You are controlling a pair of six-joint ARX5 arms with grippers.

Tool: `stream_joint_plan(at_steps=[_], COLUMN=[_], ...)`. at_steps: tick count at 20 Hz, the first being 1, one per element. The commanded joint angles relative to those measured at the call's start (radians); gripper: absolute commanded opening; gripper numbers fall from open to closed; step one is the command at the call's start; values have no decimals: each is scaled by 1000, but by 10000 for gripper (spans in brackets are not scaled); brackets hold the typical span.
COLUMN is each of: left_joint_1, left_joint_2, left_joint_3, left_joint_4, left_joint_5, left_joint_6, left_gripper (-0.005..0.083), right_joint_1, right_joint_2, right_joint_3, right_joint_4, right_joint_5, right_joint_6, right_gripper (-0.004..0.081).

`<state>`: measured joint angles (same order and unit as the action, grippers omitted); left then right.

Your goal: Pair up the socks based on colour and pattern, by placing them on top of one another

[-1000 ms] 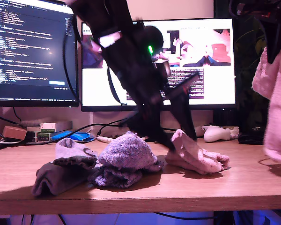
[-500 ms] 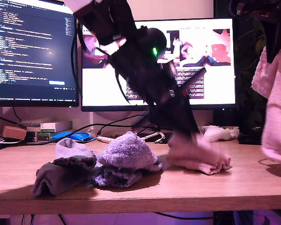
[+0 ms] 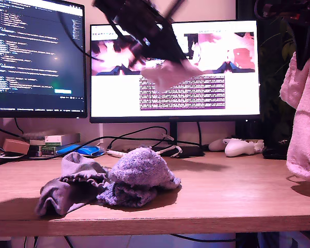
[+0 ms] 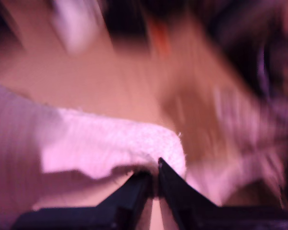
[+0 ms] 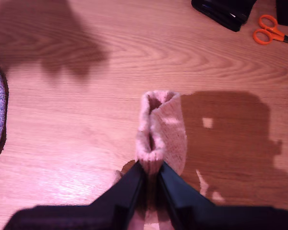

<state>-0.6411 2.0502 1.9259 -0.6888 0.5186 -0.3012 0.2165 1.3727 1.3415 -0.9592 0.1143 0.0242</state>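
Both tools are clamped shut on soft, limp pink socks: my first tool point(image 4: 154, 179) holds one pink sock point(image 3: 168, 75) high above the table point(image 3: 232, 201), my second tool point(image 5: 152, 175) dangles the other pink sock point(image 5: 162, 129); pinching an edge suffices.

Dim pink-purple light; motion blur

Wooden desk point(image 3: 237, 199) with heaped grey socks point(image 3: 67, 186), blue-purple socks point(image 3: 139, 175).
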Motion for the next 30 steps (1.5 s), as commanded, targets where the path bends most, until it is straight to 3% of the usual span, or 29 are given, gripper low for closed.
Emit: stream_joint_plan(at_steps=[1, 7, 13, 14, 17, 18, 24, 26, 28, 30], left_joint_1=[-47, -148, -182, -183, -169, -158, -94, -78, -66, -58], left_joint_2=[72, 179, 181, 181, 173, 167, 93, 55, 8, -47], left_joint_3=[-71, -223, -237, -237, -235, -233, -223, -222, -222, -222], left_joint_4=[0, -23, -61, -66, -68, -75, -84, -92, -95, -102], left_joint_5=[6, 61, 102, 103, 129, 132, 215, 213, 199, 116], left_joint_6=[18, 19, 59, 66, 68, 87, 93, 118, 143, 201], left_gripper=[-21, -21, -2, 61, 374, 382, 359, 228, 30, -20], right_joint_1=[-3, -4, -17, -17, -23, -23, -23, -23, -23, -22], right_joint_2=[3, 3, 3, 3, 3, 3, 3, 3, 3, 3], right_joint_3=[-3, -3, -3, -3, -3, -3, -3, -3, -3, -3], right_joint_4=[5, -8, 6, 7, 12, 11, 10, 3, -2, -10], right_joint_5=[-1, 0, -3, -3, -18, -34, -63, -86, -145, -169], right_joint_6=[-6, -7, -17, -18, -17, -18, -22, -21, -21, -21], right_gripper=[-12, -13, -13, -13, -13, -13, -13, -13, -13, -13])
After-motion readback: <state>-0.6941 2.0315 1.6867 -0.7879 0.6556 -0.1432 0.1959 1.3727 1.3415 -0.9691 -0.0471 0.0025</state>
